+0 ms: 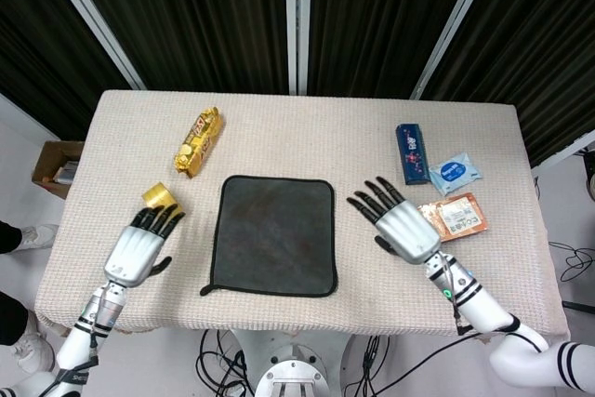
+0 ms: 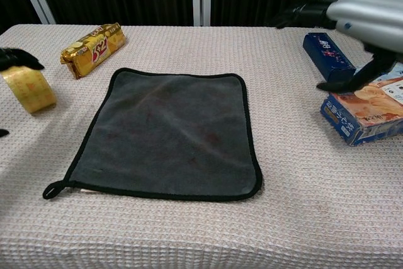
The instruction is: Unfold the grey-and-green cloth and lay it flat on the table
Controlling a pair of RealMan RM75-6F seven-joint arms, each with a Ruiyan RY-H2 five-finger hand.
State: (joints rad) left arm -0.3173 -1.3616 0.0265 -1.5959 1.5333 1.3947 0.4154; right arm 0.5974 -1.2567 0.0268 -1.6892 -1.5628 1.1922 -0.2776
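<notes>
My left hand and right hand both have smooth silver shells over the backs, ridged where the knuckles sit, with black fingers running out from them. Behind each hand I see a slim silver wrist, then a white forearm ringed with black bands. The right wrist carries a small green dot.

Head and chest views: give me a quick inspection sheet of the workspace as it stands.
Surface: table with beige waffle-weave cover.
Job's things: grey cloth spread flat, black edging, loop at its near-left corner.
Clutter: gold snack pack, yellow tape roll, blue box, tissue pack, orange box.
Hands: left hand open, off the cloth; right hand open, raised over the orange box.
Cables: bundle on the floor under the table.
Surroundings: dark curtains; cardboard box on the left.
</notes>
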